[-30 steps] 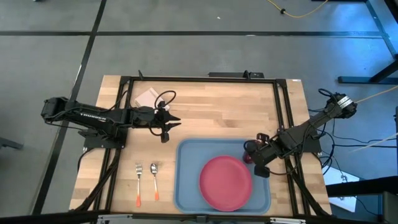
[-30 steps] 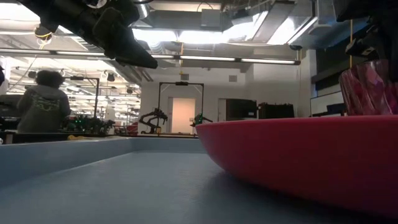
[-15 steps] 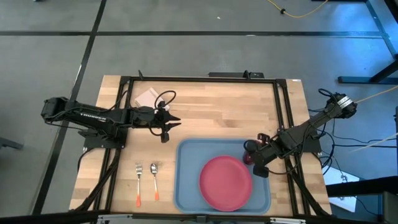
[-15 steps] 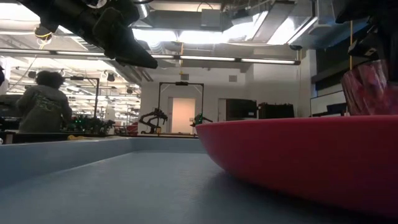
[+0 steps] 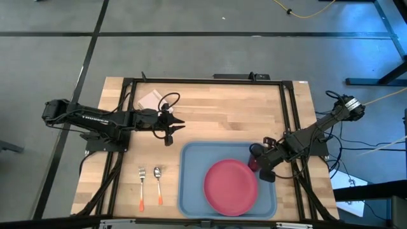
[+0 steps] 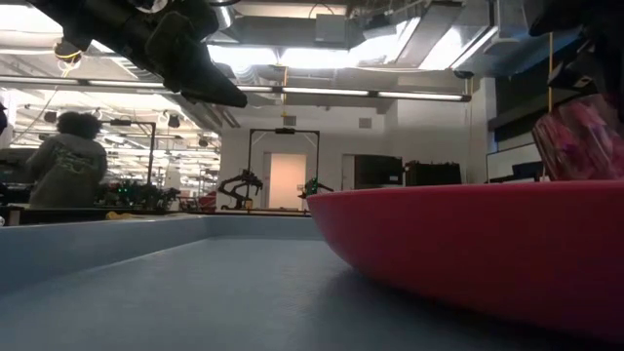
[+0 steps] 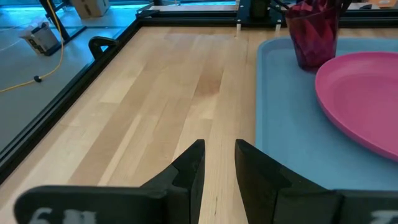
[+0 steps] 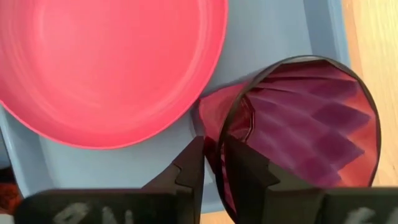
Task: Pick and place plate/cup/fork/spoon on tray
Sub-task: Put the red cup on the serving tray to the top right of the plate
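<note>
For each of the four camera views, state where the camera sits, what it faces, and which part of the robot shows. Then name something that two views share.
High view: above the table, looking straight down; both arms show, with the tray, fork and spoon.
Low view: at tray level, facing the room; the plate looms close, arms overhead.
Left wrist view: over the left gripper, facing across the wood to the tray.
Right wrist view: over the right gripper, whose fingers straddle the rim of the cup.
Shared: the plate and cup appear in both wrist views.

Pinkish-red plate point(image 5: 230, 187) on light-blue tray point(image 5: 191, 191); dark red faceted cup point(image 8: 305, 134); orange-handled fork point(image 5: 142, 189) and spoon point(image 5: 158, 187)
</note>
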{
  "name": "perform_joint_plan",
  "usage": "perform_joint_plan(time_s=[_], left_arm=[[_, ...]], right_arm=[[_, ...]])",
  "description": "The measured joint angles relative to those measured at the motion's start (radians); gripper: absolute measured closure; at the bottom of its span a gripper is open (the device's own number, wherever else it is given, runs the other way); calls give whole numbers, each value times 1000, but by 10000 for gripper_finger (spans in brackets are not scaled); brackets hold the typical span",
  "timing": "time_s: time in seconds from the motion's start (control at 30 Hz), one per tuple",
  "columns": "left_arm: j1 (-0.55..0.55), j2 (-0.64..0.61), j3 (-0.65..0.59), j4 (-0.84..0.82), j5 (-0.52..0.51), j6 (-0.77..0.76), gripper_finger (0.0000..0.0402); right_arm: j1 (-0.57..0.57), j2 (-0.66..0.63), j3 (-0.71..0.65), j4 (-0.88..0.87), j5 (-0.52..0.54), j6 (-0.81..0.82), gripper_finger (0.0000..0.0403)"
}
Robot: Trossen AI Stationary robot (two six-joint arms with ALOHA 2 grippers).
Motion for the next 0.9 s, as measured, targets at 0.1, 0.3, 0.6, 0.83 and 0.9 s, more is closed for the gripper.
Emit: perform_joint_plan(time_s=[0.1,0.3,0.6,0.83,0.9], left_arm=[[0,0,0,0,0,0,320],[0,0,0,0,0,0,320],[0,0,0,0,0,0,320],[0,0,0,0,0,0,320],[0,0,0,0,0,0,320]], right_arm=[[0,0,0,-23,0,1,335],[0,0,0,-26,-1,3,335],[0,0,0,-26,-2,40,335],[0,0,0,-12,-32,54,335],[0,0,0,-3,-56,54,335]])
